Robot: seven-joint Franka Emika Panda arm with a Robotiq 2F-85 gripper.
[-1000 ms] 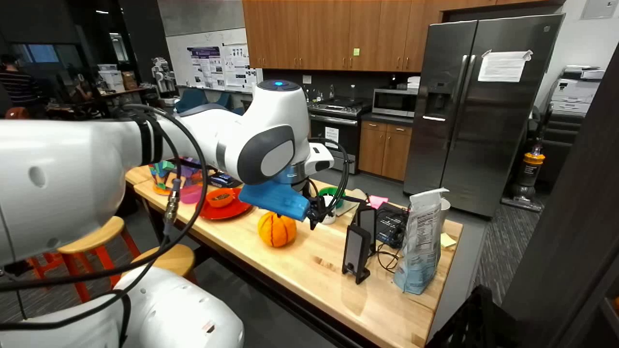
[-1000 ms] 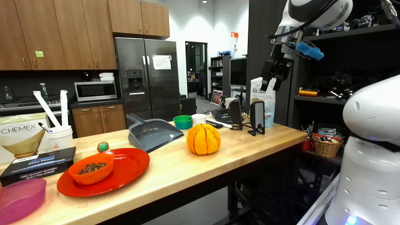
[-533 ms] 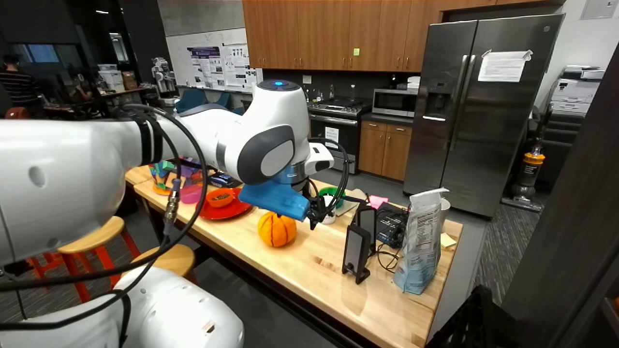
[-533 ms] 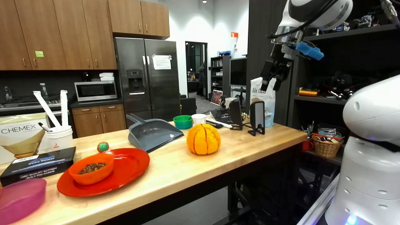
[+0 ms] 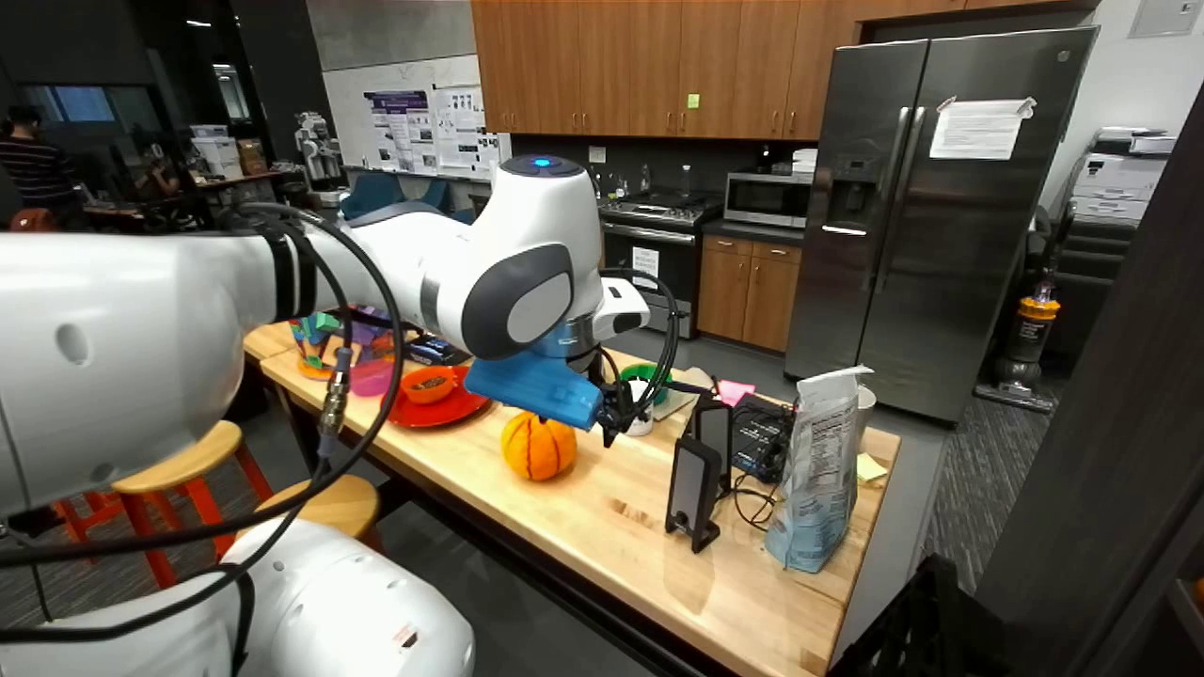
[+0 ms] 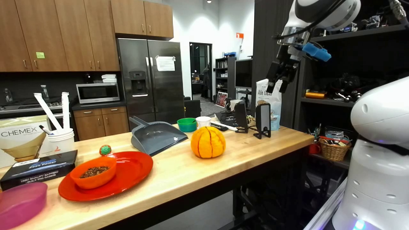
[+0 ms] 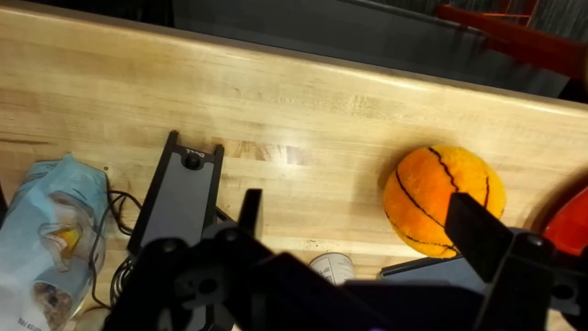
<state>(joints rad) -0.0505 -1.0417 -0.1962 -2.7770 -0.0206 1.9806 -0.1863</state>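
Observation:
My gripper [image 7: 356, 195] is open and empty, with its two black fingers wide apart above the wooden table. In an exterior view the gripper [image 6: 276, 87] hangs well above the table, in front of the oats bag [image 6: 268, 95]. A round orange plush pumpkin [image 7: 441, 188] with dark seams sits on the table, partly behind one finger in the wrist view. It shows in both exterior views [image 5: 538, 448] [image 6: 208, 142]. A white cup [image 7: 333, 268] lies below the gripper, partly hidden by it. A grey dustpan [image 6: 156, 135] lies near the pumpkin.
Two black speakers [image 5: 693, 489] with cables stand beside the blue-and-white bag. A red plate [image 6: 137, 169] carries an orange bowl [image 6: 92, 182] of brown bits. A green bowl [image 6: 187, 125], a black box [image 6: 38, 167] and a pink bowl [image 6: 22, 204] are also on the table [image 6: 179, 179].

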